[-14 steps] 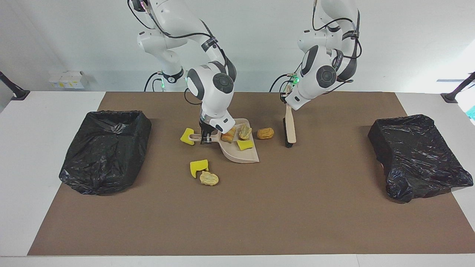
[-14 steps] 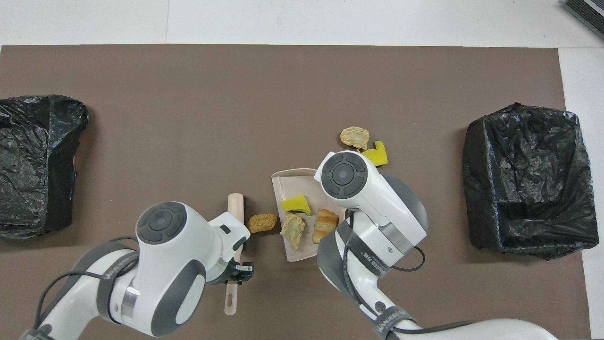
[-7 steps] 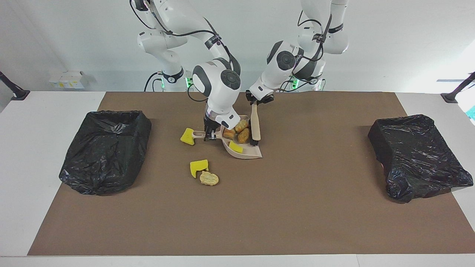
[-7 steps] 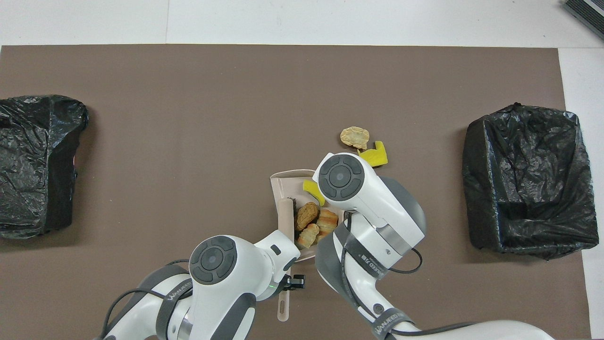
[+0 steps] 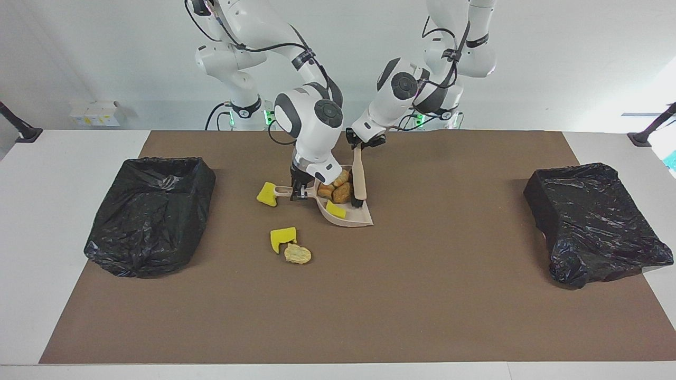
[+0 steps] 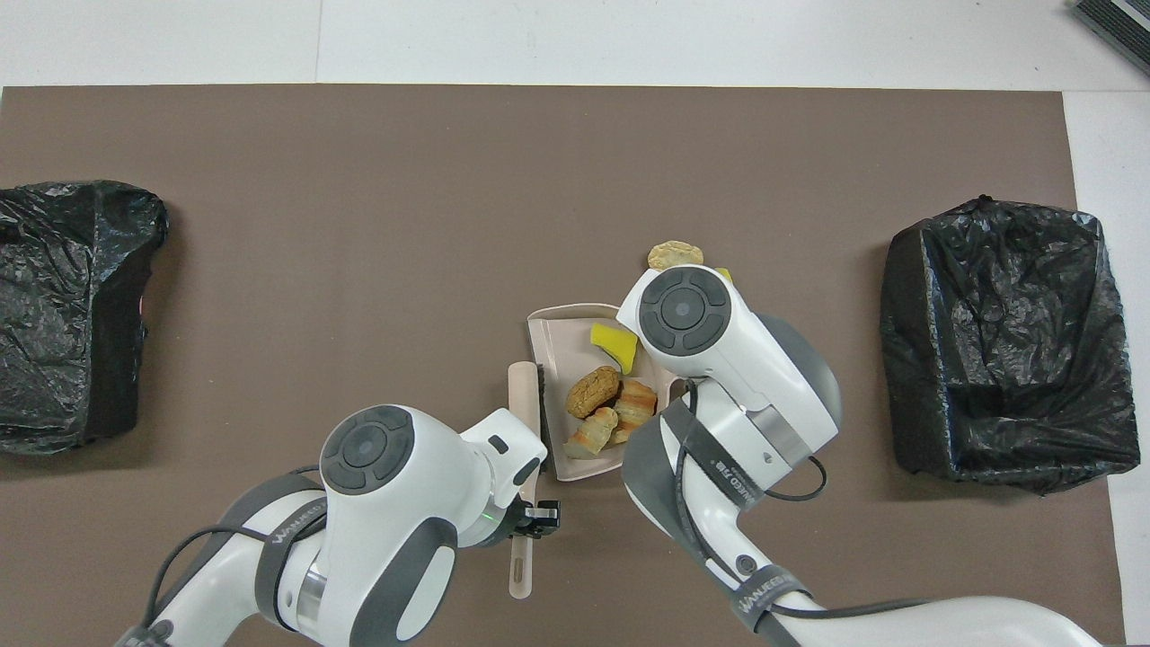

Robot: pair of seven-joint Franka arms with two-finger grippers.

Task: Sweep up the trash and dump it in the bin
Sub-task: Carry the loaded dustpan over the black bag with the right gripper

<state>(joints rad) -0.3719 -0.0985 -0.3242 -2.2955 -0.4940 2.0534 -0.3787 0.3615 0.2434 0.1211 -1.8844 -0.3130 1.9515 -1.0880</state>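
White arms (image 6: pixel 719 467), "WANJEED" lettering

- Around the dustpan (image 5: pixel 346 215) both arms crowd the side nearer to the robots.
- Farther from the robots than the dustpan, two scraps (image 5: pixel 289 245) lie; after them the counter (image 5: pixel 369 306) is open.
- Toward each end of the counter from the dustpan, a black bin (image 5: pixel 150 214) stands.

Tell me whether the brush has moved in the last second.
Yes. The brush went toward the right arm's end, from the bare mat to the dustpan's open edge.
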